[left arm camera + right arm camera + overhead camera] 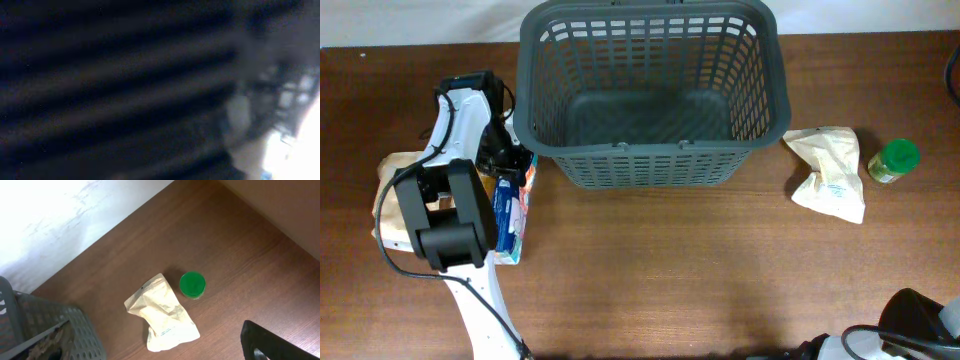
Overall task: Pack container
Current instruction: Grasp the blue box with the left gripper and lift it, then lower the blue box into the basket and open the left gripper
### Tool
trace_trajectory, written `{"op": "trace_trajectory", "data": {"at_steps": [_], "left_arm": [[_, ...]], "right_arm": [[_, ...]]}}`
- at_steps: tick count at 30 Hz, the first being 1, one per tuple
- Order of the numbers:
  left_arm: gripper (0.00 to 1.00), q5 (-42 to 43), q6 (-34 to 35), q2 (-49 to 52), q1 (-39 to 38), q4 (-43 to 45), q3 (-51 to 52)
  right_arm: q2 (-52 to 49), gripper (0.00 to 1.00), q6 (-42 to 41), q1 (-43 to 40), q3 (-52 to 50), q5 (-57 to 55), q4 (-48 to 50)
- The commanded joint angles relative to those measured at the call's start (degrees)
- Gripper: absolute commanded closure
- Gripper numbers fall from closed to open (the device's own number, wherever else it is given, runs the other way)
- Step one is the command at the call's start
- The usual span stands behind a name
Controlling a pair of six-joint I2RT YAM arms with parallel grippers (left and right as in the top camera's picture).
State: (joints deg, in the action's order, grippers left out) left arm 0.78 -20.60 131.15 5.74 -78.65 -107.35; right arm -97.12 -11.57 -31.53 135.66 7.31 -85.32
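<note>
The container, a large dark grey lattice basket (655,160), stands at the back middle of the table with nothing in it. Its corner shows in the right wrist view (75,330). My left gripper (508,160) is low beside the basket's left front corner, over a blue-and-white packet (508,215). The left wrist view is dark and blurred, so its jaws do not show. My right gripper is at the front right; two dark fingers show, set wide of the middle with nothing in it.
A crumpled beige pouch (830,172) (162,315) lies right of the basket. A small green-lidded jar (894,160) (192,284) stands just beyond it. A tan bag (395,200) lies under my left arm. The table's back edge meets a white wall.
</note>
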Motion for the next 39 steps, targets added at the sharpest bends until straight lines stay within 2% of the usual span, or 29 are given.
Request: {"op": "trace_trajectory", "data": {"at_steps": [1, 5, 10, 14, 15, 17, 18, 23, 29, 30, 32, 34, 39], "left_arm": [[0.98, -6.9, 5.8, 1.5, 0.4, -3.2, -6.2], [0.98, -9.5, 9.2, 1.5, 0.4, -8.4, -18.5], [0.98, -10.7, 14.2, 1.2, 0.4, -13.5, -39.5], [0.98, -12.0, 14.1, 0.9, 0.3, -13.7, -57.3], [0.98, -12.2, 13.0, 0.7, 0.0, -12.5, -65.4], [0.98, -12.0, 10.8, 0.3, -0.4, -10.9, -71.8], [0.98, -11.4, 9.9, -0.6, -0.5, -9.6, -72.5], [0.98, -5.8, -5.6, -5.3, -3.9, -3.8, -72.4], [0.98, -3.1, -30.5, -6.4, -14.8, -1.9, -72.3], [0.98, 0.3, -39.8, -6.4, -19.0, -2.5, -71.4], [0.98, 1.6, -46.1, -6.3, -22.5, -2.5, -70.0], [0.98, 1.6, -49.8, -6.0, -25.6, -2.2, -67.8], [0.98, 1.4, -50.2, -3.9, -29.0, 1.7, -58.6]], "right_arm": [[0.0, 0.01, 0.2, -0.4, 0.3, -0.5, 0.0], [0.0, 0.01, 0.2, -0.4, 0.3, -0.5, 0.0], [0.0, 0.01, 0.2, -0.4, 0.3, -0.5, 0.0], [0.0, 0.01, 0.2, -0.4, 0.3, -0.5, 0.0], [0.0, 0.01, 0.2, -0.4, 0.3, -0.5, 0.0], [0.0, 0.01, 0.2, -0.4, 0.3, -0.5, 0.0], [0.0, 0.01, 0.2, -0.4, 0.3, -0.5, 0.0], [0.0, 0.01, 0.2, -0.4, 0.3, -0.5, 0.0], [0.0, 0.01, 0.2, -0.4, 0.3, -0.5, 0.0], [0.0, 0.01, 0.2, -0.4, 0.3, -0.5, 0.0], [0.0, 0.01, 0.2, -0.4, 0.3, -0.5, 0.0], [0.0, 0.01, 0.2, -0.4, 0.3, -0.5, 0.0], [0.0, 0.01, 0.2, -0.4, 0.3, -0.5, 0.0]]}}
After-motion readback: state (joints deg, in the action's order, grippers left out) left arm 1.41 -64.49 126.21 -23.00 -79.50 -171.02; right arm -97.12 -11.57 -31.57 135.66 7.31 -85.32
